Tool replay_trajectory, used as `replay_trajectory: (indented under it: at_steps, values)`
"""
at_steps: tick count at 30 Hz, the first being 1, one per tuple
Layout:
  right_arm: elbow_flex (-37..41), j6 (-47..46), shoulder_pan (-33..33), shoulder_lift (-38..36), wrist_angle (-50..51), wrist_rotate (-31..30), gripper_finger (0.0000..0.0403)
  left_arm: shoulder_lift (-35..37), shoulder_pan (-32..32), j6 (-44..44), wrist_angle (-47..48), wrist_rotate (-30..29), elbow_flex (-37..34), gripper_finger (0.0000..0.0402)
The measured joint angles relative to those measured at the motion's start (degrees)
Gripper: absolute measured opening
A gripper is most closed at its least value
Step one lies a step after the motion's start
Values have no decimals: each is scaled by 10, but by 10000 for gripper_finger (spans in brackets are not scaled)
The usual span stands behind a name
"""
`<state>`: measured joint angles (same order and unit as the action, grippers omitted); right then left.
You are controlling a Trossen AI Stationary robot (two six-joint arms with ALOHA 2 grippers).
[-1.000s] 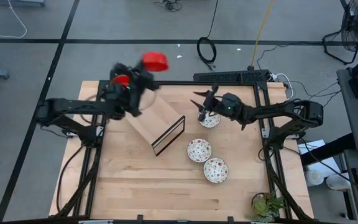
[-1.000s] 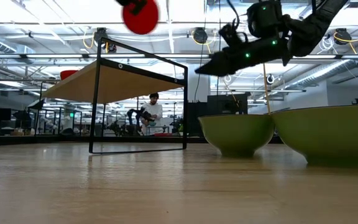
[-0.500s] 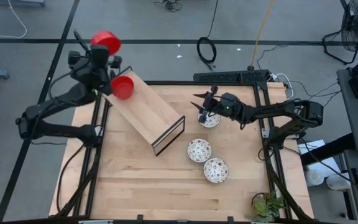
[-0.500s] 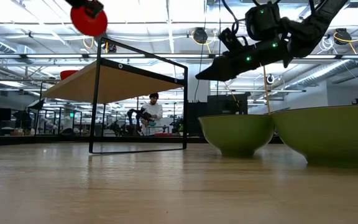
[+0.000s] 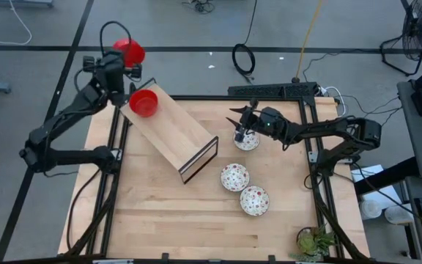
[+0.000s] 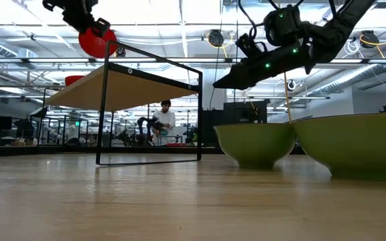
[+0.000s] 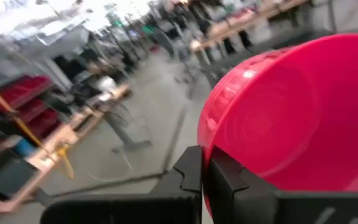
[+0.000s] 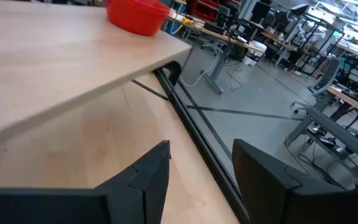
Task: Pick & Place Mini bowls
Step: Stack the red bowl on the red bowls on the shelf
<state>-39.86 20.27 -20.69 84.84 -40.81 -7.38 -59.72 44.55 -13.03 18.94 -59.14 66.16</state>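
My left gripper (image 5: 124, 61) is shut on a plain red mini bowl (image 5: 129, 51), held high beyond the table's far left corner; the low view shows that bowl (image 6: 98, 41) above the shelf's corner. A second red bowl (image 5: 143, 103) rests on its base on the raised wooden shelf (image 5: 173, 132). My right gripper (image 5: 239, 126) hovers open over the far rim of a white red-patterned bowl (image 5: 247, 141) and touches nothing. Two more patterned bowls (image 5: 234, 177) (image 5: 254, 200) sit on the table. My left gripper pinches the red bowl's rim (image 7: 205, 140) between its two fingers (image 7: 189, 173), one on the inner wall and one on the outer. The bowl is lifted clear and stands tilted on edge, its hollow turned sideways.
The wooden shelf on its black wire frame (image 6: 149, 110) takes up the far left of the table. In the low view two bowls (image 6: 254, 142) (image 6: 354, 150) stand close in front. A power strip (image 5: 273, 89) lies along the far edge, a plant (image 5: 312, 242) at the near right corner.
My left gripper has swung with the red bowl from above the shelf's far end toward the table's far left corner and past its edge, turning as it went; the bowl stays held, clear of everything. The right gripper has kept its place.
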Motion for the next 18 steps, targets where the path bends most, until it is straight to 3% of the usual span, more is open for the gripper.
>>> replay_trajectory:
  at_steps: [5,8,10,18]
  values:
    - [0,-15,-8,0,4,0,161,1,-10,122,188,108,83,3]
    - [0,-16,-11,0,4,0,158,-3,4,201,321,295,140,3]
    - [0,-16,-12,0,4,0,156,-7,15,218,386,366,156,3]
    - [0,-18,-12,0,4,2,155,-75,16,338,591,346,157,3]
